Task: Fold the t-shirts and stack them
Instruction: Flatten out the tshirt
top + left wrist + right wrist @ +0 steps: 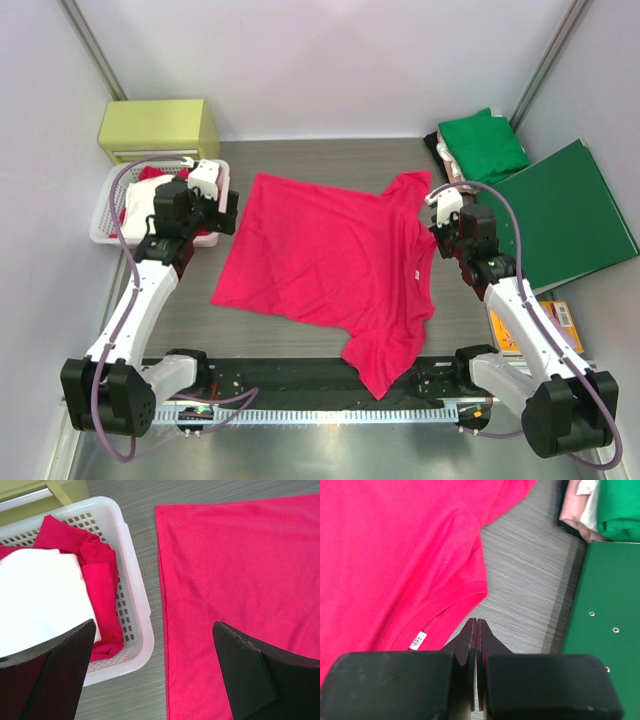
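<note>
Closest to the right wrist lens, the right gripper (476, 622) has its jaws pressed flat together with nothing between them. It sits over bare table (530, 580), just beside the collar of the pinkish-red t-shirt (395, 555); the tips do not touch the surface. The neck label (418, 640) shows white inside the collar, just left of the fingertips.

From the left wrist view, the left gripper (155, 630) stands spread wide and carries nothing. It hangs over the strip of table between the white basket (135, 585) and the straight hem edge of the pinkish-red t-shirt. I note red cloth (100, 575) and white cloth (40, 595) lying inside the basket.

From the overhead view, the pinkish-red t-shirt lies spread open across the middle of the table, turned at an angle: hem toward the left arm, collar toward the right arm, one sleeve pointing to the far right, the other reaching the near edge. It is not folded.

At the far right corner, a folded green t-shirt (485, 145) tops a small stack, with a beige-pink t-shirt (572, 510) beneath it. A flat dark-green folder (570, 215) lies just beside that stack. A yellow-green box (160, 128) stands behind the basket.
</note>
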You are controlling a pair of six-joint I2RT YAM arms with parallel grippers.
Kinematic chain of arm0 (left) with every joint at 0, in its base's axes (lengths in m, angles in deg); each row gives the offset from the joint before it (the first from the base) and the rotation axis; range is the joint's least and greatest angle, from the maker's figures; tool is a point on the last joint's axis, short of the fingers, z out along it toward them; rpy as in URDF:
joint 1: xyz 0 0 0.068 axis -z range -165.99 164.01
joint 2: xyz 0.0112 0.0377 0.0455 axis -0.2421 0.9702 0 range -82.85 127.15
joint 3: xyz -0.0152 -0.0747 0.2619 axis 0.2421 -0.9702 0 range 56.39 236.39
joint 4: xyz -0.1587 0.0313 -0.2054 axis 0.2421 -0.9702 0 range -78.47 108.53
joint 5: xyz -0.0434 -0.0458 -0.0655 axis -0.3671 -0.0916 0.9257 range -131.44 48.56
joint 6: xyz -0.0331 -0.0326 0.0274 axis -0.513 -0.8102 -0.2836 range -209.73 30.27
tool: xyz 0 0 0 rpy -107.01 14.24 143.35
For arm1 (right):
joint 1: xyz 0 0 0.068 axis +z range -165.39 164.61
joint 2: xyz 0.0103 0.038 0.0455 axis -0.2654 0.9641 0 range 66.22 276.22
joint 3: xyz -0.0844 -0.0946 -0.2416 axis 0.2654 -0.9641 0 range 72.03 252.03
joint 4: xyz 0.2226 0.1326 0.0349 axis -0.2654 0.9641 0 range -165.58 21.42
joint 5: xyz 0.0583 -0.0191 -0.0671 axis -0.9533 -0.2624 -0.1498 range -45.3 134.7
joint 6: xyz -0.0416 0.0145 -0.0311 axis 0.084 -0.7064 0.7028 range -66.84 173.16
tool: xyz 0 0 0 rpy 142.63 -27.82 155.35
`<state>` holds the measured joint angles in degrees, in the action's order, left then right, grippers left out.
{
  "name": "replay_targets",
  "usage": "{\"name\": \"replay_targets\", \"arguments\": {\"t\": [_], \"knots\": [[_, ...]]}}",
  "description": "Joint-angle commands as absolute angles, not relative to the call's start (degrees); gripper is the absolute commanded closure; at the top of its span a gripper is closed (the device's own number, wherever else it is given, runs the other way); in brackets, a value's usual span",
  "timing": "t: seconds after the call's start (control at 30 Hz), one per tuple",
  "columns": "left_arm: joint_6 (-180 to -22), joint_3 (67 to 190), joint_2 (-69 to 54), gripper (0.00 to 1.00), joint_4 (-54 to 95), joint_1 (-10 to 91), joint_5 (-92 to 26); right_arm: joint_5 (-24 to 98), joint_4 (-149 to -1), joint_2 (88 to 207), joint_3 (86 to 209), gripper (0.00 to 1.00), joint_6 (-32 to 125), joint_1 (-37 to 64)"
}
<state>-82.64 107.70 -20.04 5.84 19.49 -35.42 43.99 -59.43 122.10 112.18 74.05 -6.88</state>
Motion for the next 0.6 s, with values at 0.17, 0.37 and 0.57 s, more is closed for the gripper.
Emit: {"name": "replay_targets", "arguments": {"t": [0.17,0.37,0.57], "knots": [[-78.9,105.3,-25.8,0.0,10.4,19.1,-38.1,64.4,-84.3,108.7,106.1,0.99,80.8,-7.6],[-77.7,104.5,-26.4,0.0,8.5,19.1,-40.4,81.1,-90.2,116.4,105.3,0.35,83.8,-7.7],[-75.8,107.4,-26.8,0.0,8.3,19.1,-45.2,77.8,-106.0,110.2,106.8,0.0,81.3,-25.5]]}}
